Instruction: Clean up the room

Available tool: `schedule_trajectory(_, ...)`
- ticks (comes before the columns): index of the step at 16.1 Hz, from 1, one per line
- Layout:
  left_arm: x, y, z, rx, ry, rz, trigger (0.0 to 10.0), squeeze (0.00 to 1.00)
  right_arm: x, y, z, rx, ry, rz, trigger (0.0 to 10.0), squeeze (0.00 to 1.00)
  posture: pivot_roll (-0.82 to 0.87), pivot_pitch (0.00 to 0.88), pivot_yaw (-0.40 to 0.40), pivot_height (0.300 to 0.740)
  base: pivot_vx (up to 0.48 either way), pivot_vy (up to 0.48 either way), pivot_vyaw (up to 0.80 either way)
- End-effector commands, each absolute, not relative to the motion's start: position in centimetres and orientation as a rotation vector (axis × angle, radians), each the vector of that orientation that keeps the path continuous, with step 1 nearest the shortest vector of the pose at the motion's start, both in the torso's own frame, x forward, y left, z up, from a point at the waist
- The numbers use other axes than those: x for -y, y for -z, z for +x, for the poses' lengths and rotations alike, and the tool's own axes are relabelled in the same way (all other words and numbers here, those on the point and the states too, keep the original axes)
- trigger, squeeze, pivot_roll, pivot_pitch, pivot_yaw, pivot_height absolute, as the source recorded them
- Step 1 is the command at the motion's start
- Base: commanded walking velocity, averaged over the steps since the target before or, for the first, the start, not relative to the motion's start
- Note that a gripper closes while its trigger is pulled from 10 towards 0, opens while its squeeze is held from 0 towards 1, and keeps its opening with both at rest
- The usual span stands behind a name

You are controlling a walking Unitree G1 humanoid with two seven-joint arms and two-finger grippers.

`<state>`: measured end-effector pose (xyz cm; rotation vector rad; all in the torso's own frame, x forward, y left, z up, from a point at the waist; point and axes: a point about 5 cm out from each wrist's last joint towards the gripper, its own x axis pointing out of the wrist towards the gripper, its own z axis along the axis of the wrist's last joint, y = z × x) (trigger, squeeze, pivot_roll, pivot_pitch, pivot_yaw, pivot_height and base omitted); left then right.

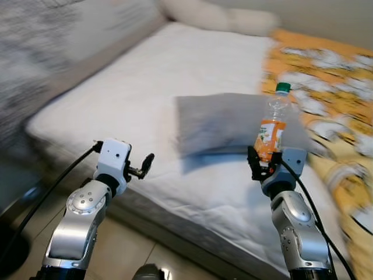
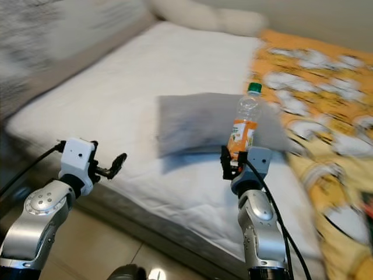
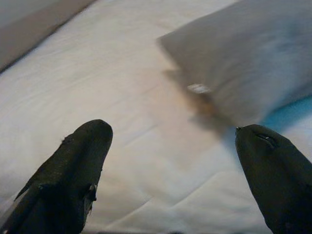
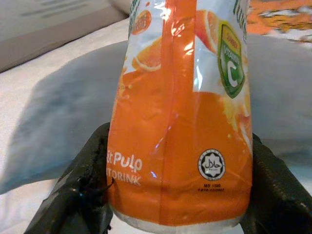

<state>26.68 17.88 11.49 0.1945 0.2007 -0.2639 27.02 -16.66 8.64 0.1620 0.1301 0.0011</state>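
Note:
An empty plastic drink bottle with an orange label and a green cap stands upright in my right gripper, which is shut on its lower part. I hold it in the air in front of a grey pillow that lies on the white mattress. My left gripper hovers open over the mattress's near edge, nothing between its fingers. The grey pillow lies ahead of it.
An orange patterned blanket covers the right side of the bed. A cream bolster lies at the head. A grey wall or headboard runs along the left. Tiled floor shows below the bed edge.

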Motion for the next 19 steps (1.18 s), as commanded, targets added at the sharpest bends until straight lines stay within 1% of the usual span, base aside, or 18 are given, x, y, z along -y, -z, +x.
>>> schedule_trajectory(1, -18.5, -11.6, 26.9, -0.209, 0.185, 0.187, 10.0, 0.00, 16.8, -8.5, 26.8, -0.143, -0.012, 0.139, 10.0, 0.00, 0.04, 0.000, -0.008, 0.740, 0.000, 0.000, 0.80)
schedule_trajectory(2, -18.9, -11.4, 27.1, -0.224, 0.135, 0.171, 10.0, 0.00, 16.6, -8.4, 26.7, -0.160, -0.033, 0.130, 10.0, 0.00, 0.04, 0.000, -0.013, 0.740, 0.000, 0.000, 0.80)
schedule_trajectory(4, -19.3, -11.5, 26.9, -0.232, 0.109, 0.167, 10.0, 0.00, 16.3, -8.1, 26.5, -0.174, -0.050, 0.124, 10.0, 0.00, 0.05, 0.000, -0.021, 0.740, 0.000, 0.000, 0.80)
schedule_trajectory(7, -19.4, -11.4, 27.0, -0.207, 0.115, 0.273, 10.0, 0.00, 15.6, -8.1, 26.9, -0.182, -0.063, 0.153, 10.0, 0.00, 0.05, 0.000, -0.023, 0.740, 0.000, 0.000, 0.80)
schedule_trajectory(8, -19.3, -11.6, 27.4, -0.203, 0.111, 0.278, 10.0, 0.00, 15.4, -8.5, 27.3, -0.179, -0.072, 0.181, 10.0, 0.00, 0.06, 0.000, -0.027, 0.740, 0.000, 0.000, 0.80)
schedule_trajectory(10, -19.3, -11.2, 27.6, -0.217, 0.103, 0.256, 10.0, 0.00, 14.6, -8.5, 27.6, -0.194, -0.095, 0.235, 10.0, 0.00, 0.02, 0.000, 0.008, 0.740, 0.000, 0.000, 0.80)
schedule_trajectory(12, -19.0, -10.9, 27.6, -0.224, 0.117, 0.262, 10.0, 0.00, 13.9, -8.6, 27.7, -0.200, -0.144, 0.237, 10.0, 0.00, 0.01, 0.000, 0.015, 0.740, 0.000, 0.000, 0.80)
schedule_trajectory(13, -18.9, -10.8, 27.7, -0.222, 0.119, 0.262, 10.0, 0.00, 13.9, -8.5, 27.7, -0.209, -0.140, 0.211, 10.0, 0.00, 0.01, 0.000, 0.011, 0.740, 0.000, 0.000, 0.80)
schedule_trajectory(15, -18.6, -10.9, 27.8, -0.212, 0.120, 0.259, 10.0, 0.00, 14.2, -8.3, 27.7, -0.217, -0.120, 0.242, 10.0, 0.00, 0.02, 0.000, -0.002, 0.740, 0.000, 0.000, 0.80)
schedule_trajectory(16, -18.2, -11.0, 28.1, -0.202, 0.136, 0.291, 10.0, 0.00, 14.8, -8.2, 27.9, -0.220, -0.084, 0.243, 10.0, 0.00, 0.03, 0.000, -0.004, 0.740, 0.000, 0.000, 0.80)
schedule_trajectory(19, -18.4, -11.2, 28.1, -0.196, 0.131, 0.280, 10.0, 0.00, 14.8, -8.1, 27.8, -0.230, -0.084, 0.236, 10.0, 0.00, 0.02, 0.000, 0.002, 0.740, 0.000, 0.000, 0.80)
